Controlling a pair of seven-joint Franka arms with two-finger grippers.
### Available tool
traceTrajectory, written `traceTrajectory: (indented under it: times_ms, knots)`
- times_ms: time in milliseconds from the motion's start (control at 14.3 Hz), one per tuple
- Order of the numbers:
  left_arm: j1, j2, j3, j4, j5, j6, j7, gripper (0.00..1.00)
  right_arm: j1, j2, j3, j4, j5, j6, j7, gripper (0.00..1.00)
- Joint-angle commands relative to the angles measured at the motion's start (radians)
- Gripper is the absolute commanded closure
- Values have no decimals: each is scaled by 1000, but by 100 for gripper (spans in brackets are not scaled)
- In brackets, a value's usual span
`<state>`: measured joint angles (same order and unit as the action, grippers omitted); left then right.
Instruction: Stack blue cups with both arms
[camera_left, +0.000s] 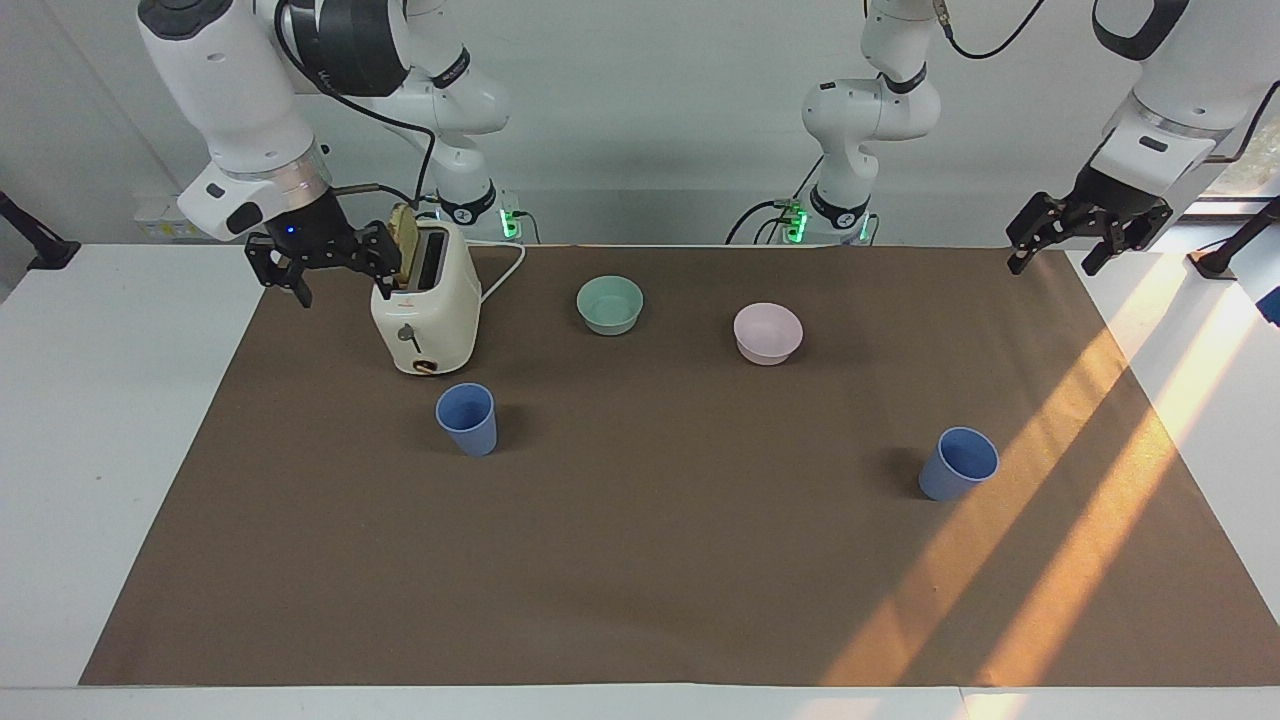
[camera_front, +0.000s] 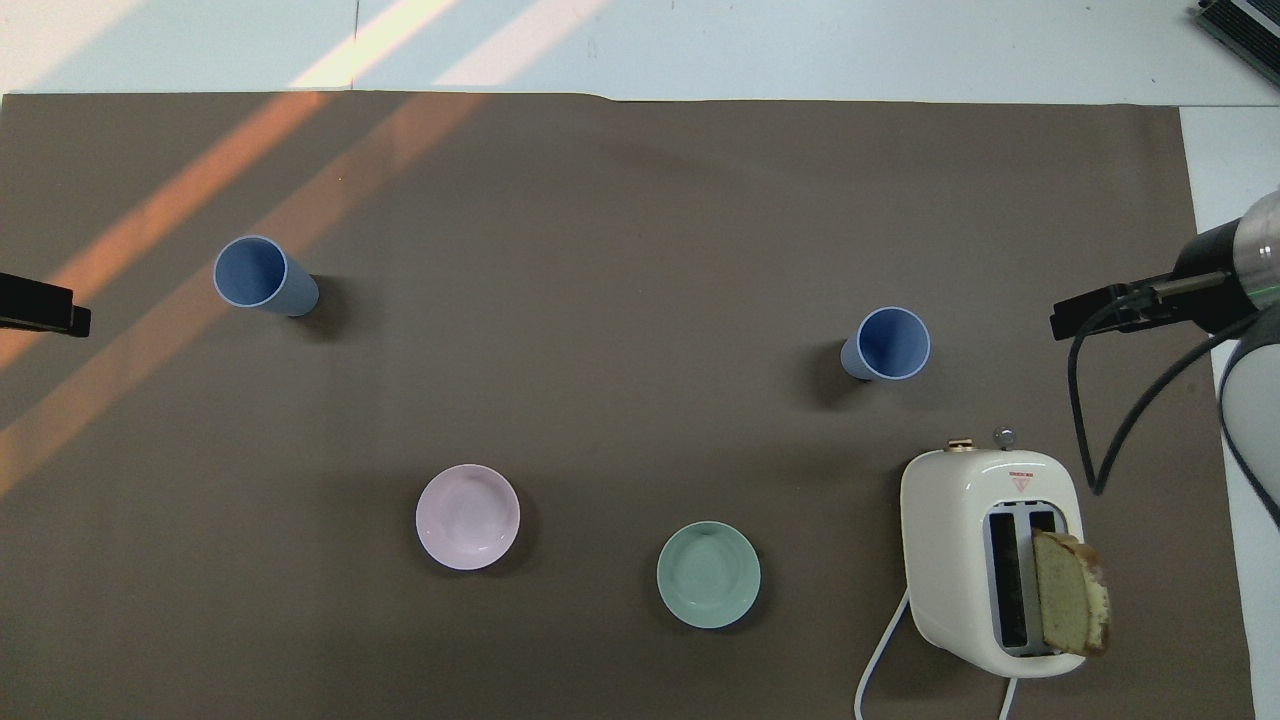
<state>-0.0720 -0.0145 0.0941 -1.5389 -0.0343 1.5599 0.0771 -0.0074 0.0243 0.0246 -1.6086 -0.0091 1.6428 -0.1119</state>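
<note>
Two blue cups stand upright and apart on the brown mat. One cup is just farther from the robots than the toaster, toward the right arm's end. The other cup stands toward the left arm's end, at the edge of a sunlit stripe. My right gripper hangs open and empty beside the toaster, above the mat's edge. My left gripper hangs open and empty over the mat's corner at the left arm's end. Neither gripper touches a cup.
A cream toaster with a bread slice sticking out stands at the right arm's end, its white cord trailing toward the robots. A mint-green bowl and a pink bowl sit nearer to the robots than the cups.
</note>
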Motion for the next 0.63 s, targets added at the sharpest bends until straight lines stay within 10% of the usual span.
traceTrajectory:
  times_ms: [0, 561]
  knots:
    - [-3, -5, 2, -6, -6, 26, -2, 0, -8, 5, 2, 7, 15, 9, 9, 0]
    - [-12, -15, 1, -23, -6, 26, 0, 0, -9, 5, 2, 6, 14, 12, 6, 0]
